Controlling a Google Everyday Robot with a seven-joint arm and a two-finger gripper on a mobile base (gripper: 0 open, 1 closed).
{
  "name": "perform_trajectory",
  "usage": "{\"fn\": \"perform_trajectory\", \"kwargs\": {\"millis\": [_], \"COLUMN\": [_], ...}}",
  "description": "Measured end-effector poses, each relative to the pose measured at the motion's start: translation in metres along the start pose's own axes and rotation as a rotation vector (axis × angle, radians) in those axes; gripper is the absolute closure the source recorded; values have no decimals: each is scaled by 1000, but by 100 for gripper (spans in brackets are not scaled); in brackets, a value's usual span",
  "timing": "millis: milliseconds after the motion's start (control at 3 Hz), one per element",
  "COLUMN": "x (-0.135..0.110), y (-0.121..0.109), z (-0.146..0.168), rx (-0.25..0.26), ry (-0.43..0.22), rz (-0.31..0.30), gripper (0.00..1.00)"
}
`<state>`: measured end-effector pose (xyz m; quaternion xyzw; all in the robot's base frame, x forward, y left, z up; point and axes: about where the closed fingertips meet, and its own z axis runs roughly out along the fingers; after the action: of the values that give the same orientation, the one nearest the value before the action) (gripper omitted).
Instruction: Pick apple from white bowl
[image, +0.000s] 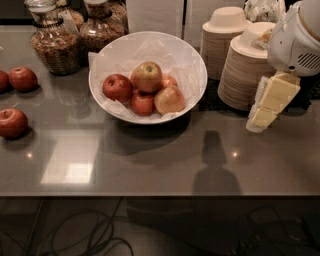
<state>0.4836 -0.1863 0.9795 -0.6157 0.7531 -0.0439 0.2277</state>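
The white bowl (196, 59), lined with crinkled white paper, stands at the back middle of the grey table. The yellow-green apple (148, 76) with reddish blush lies on top of the pile in it. Two dark red apples (116, 87) and a paler peach apple (170, 100) lie around it. My gripper (265, 107), cream-coloured under a white arm housing (295, 42), hangs at the right, well apart from the bowl and to the right of it, high above the table. It holds nothing that I can see.
Three loose red apples (12, 122) lie on the table at the left. Glass jars (52, 42) stand at the back left. Two stacks of beige paper bowls (247, 72) stand right of the white bowl, just behind the gripper. The table's front edge (150, 194) runs across below.
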Motion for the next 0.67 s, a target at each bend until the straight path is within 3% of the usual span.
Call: {"fn": "perform_trajectory", "kwargs": {"millis": [333, 667], "x": [0, -17], "y": [0, -5], "z": [0, 14], "rx": [0, 30], "ry": [0, -24], "rz": [0, -10], "gripper": [0, 0]}}
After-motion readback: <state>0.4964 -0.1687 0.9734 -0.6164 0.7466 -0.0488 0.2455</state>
